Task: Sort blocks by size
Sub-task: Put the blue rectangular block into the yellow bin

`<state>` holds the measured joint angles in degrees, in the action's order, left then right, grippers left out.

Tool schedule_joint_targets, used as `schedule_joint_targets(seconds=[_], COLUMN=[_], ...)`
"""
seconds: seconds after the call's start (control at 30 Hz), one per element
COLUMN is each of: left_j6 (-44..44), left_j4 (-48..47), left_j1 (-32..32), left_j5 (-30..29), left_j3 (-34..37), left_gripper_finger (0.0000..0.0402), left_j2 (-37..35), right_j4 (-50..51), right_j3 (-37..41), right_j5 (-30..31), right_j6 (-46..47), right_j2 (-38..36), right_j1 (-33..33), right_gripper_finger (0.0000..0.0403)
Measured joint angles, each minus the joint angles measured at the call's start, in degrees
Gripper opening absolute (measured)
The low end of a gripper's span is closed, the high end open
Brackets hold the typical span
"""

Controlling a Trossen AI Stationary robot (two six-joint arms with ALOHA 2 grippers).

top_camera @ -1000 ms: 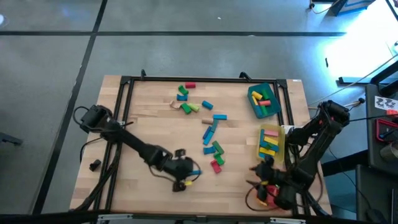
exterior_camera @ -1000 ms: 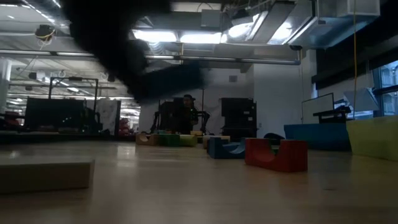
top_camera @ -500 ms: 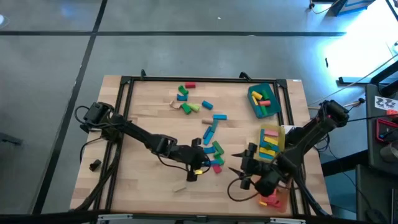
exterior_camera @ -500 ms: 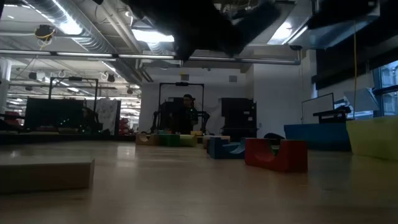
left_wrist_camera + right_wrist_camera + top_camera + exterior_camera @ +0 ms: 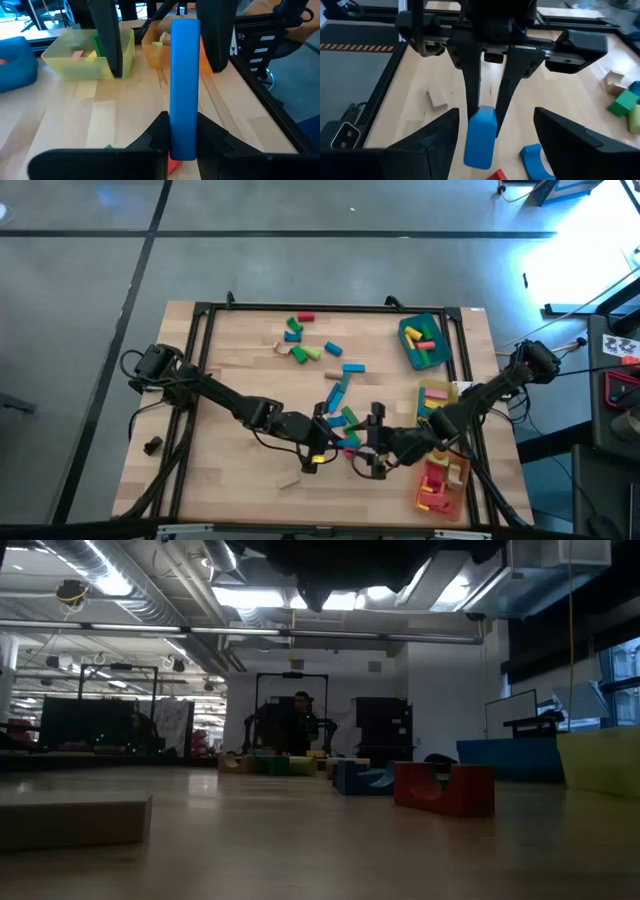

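Note:
My left gripper [image 5: 325,445] hangs above the table's near middle, shut on a long blue bar [image 5: 184,75]. Open and facing it from the right, my right gripper [image 5: 362,452] has its fingers [image 5: 107,40] on either side of the bar's free end [image 5: 480,137] without touching it. Loose coloured blocks [image 5: 340,395] lie on the table between the arms, and more [image 5: 300,340] lie toward the far edge. A plain wood block [image 5: 290,480] rests flat near the front edge. My left gripper pinches one end of the blue bar [image 5: 184,137] between its two fingers. The fingers come from the table's left, slanting down, and lie along the bar, which sticks out ahead of them. The bar is lifted clear of the table.
A teal tray [image 5: 405,345], a yellow tray [image 5: 452,412] and an orange tray [image 5: 455,495], each holding blocks, stand along the right side. A black frame [image 5: 200,360] edges the wooden board. A red arch block [image 5: 445,788] sits mid-table. A small dark lump [image 5: 152,445] lies left of the frame.
My left gripper has risen and gone from the near edge toward the table's middle with the blue bar, tipping toward level. My right gripper has left the orange tray and swung toward the table's left, rolling, until its open fingers stand around the bar's free end.

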<state>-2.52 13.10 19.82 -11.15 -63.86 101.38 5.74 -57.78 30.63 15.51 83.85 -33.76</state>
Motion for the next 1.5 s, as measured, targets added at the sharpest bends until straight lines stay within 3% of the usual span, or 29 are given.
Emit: schedule_joint_targets(seconds=[0.17, 0.47, 0.73, 0.93, 1.13, 1.5], left_j6=[0.0, 0.0, -0.6, -6.3, -11.0, -14.8], left_j4=[0.0, -0.3, -0.5, -2.9, -10.1, -18.0], left_j1=[0.0, 0.0, 0.0, -0.1, 0.1, 0.8], left_j5=[-0.1, -1.1, 0.0, -0.2, 0.1, 0.0], left_j3=[0.0, 0.0, 0.1, 0.0, 0.0, 0.0], left_gripper_finger=[0.0049, 0.0051, 0.0085, 0.0127, 0.0161, 0.0162], left_j2=[0.0, 0.0, 0.0, 0.0, 0.0, 0.0], right_j4=[0.3, 1.1, 2.0, 7.3, 21.6, 72.2], right_j3=[0.0, 0.0, 0.0, 0.0, -0.2, -6.6], right_j5=[-1.8, -1.4, -1.7, -0.7, -0.3, -2.8], right_j6=[-0.6, -0.3, -1.1, 1.3, 7.0, 33.7], right_j2=[0.0, 0.0, 0.0, -0.7, -2.5, -6.7], right_j1=[0.6, 0.5, 0.4, 0.4, 0.4, 0.4], right_gripper_finger=[0.0214, 0.0068, 0.0064, 0.0077, 0.0065, 0.0080])
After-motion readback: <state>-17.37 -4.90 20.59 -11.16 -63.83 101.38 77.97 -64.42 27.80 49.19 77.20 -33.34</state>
